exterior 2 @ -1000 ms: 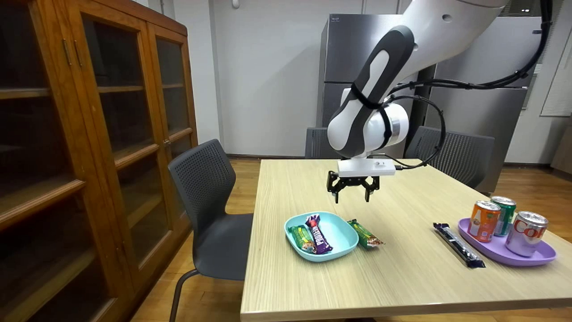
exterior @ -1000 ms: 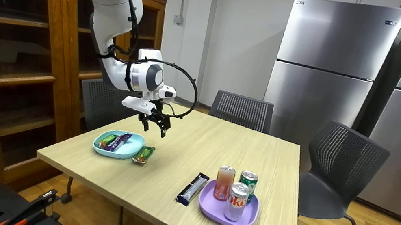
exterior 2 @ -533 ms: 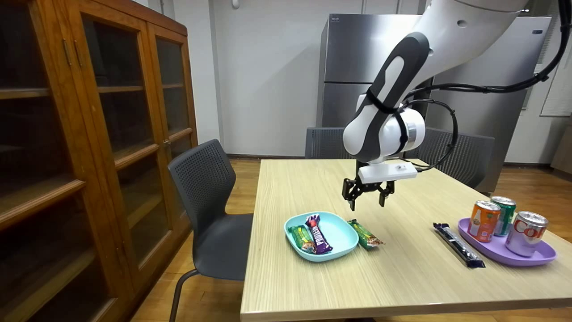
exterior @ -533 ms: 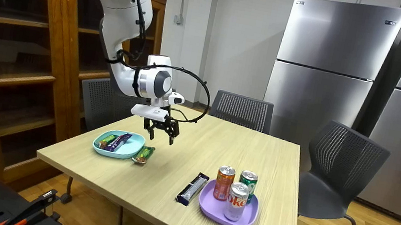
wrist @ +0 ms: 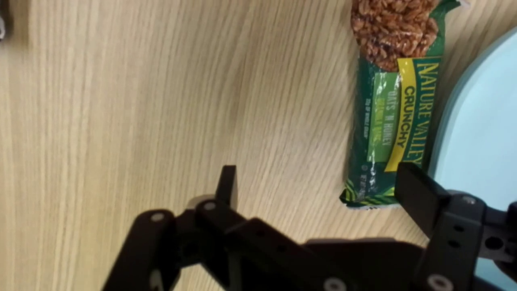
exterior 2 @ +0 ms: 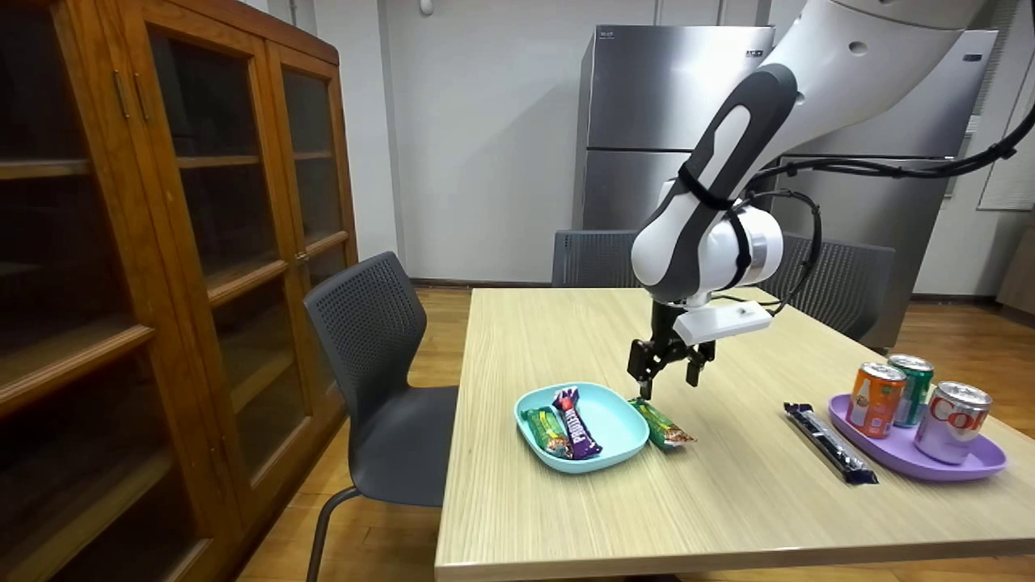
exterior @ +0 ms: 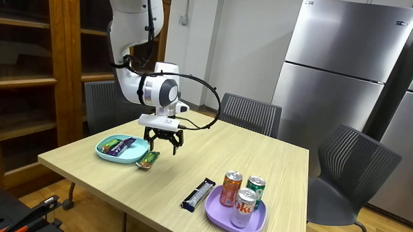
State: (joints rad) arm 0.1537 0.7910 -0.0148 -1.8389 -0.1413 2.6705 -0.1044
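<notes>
A green Nature Valley granola bar [wrist: 387, 113] lies on the table beside the pale teal plate [wrist: 484, 133]. Just above it in the wrist view is my gripper [wrist: 317, 173], jaws wide apart and nothing between them. The right finger [wrist: 420, 198] covers the bar's lower right corner; the left finger [wrist: 227, 186] is over bare wood. In both exterior views the gripper [exterior: 162, 151] [exterior 2: 669, 390] hangs low near the granola bar [exterior: 147, 159] [exterior 2: 661, 424]; contact cannot be made out. The teal plate [exterior 2: 618, 420] holds a purple protein bar [exterior 2: 576, 428] and another green bar [exterior 2: 546, 430].
A purple plate [exterior: 215, 213] carries an orange can [exterior: 230, 190], a green can [exterior: 258, 184] and a silver Coke can [exterior: 243, 209]. Beside it lies a dark-wrapped bar [exterior: 199, 194]. Chairs [exterior 2: 388, 339] stand around the table, with a wooden cabinet [exterior 2: 218, 202] beyond.
In both exterior views my gripper has moved rightward and come down close to the loose granola bar, turning somewhat. Its jaws stay open. The bars, plates and cans have not moved.
</notes>
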